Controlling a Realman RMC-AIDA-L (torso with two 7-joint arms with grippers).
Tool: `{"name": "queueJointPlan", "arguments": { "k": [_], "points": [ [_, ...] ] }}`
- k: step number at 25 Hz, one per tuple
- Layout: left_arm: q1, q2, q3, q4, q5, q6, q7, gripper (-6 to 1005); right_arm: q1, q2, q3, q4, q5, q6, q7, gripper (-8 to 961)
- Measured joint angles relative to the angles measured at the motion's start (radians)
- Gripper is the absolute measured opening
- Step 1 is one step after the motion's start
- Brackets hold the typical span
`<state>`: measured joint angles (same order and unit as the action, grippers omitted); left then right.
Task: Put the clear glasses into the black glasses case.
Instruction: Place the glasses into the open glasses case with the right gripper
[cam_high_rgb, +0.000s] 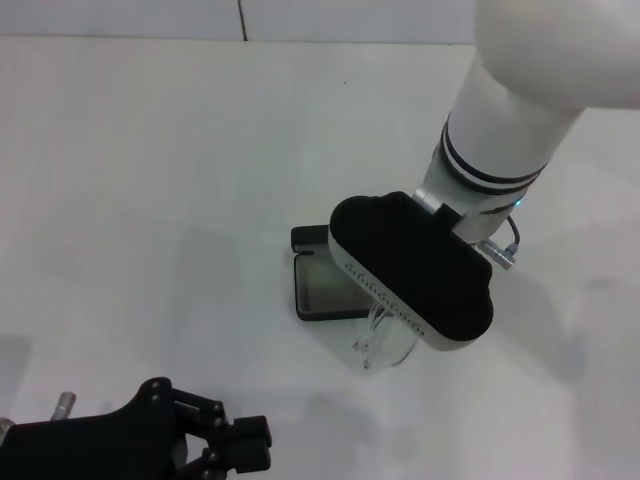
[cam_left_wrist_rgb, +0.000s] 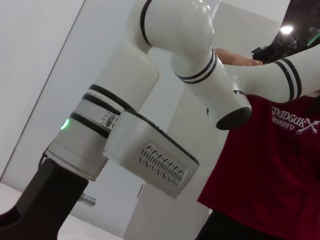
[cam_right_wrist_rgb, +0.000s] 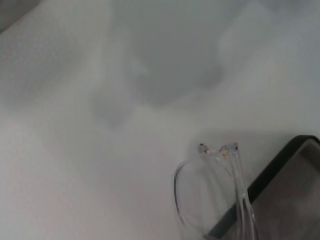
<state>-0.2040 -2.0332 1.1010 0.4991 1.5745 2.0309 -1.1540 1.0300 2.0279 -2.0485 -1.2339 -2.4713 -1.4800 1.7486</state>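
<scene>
The black glasses case (cam_high_rgb: 318, 290) lies open on the white table, grey lining up, partly under my right arm's wrist housing (cam_high_rgb: 410, 270). The clear glasses (cam_high_rgb: 385, 340) show just past the case's near right corner, one lens and a thin arm sticking out from under the housing. In the right wrist view the clear glasses (cam_right_wrist_rgb: 215, 190) lie partly over the corner of the case (cam_right_wrist_rgb: 285, 185). My right gripper is hidden under the housing, so its hold cannot be seen. My left gripper (cam_high_rgb: 255, 445) is parked at the near left edge, shut and empty.
White table (cam_high_rgb: 150, 200) all around, with a wall seam at the back. In the left wrist view my right arm (cam_left_wrist_rgb: 150, 125) fills the frame, and a person in a red shirt (cam_left_wrist_rgb: 270, 165) stands behind it.
</scene>
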Motion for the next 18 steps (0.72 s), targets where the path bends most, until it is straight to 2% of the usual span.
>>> {"name": "queueJointPlan", "arguments": {
  "k": [18],
  "points": [
    [-0.006,-0.004,-0.007,-0.024,0.0,-0.003,0.026,102,-0.002,0.0,-0.065,0.048,0.014,0.072,-0.032,382]
  ]
}}
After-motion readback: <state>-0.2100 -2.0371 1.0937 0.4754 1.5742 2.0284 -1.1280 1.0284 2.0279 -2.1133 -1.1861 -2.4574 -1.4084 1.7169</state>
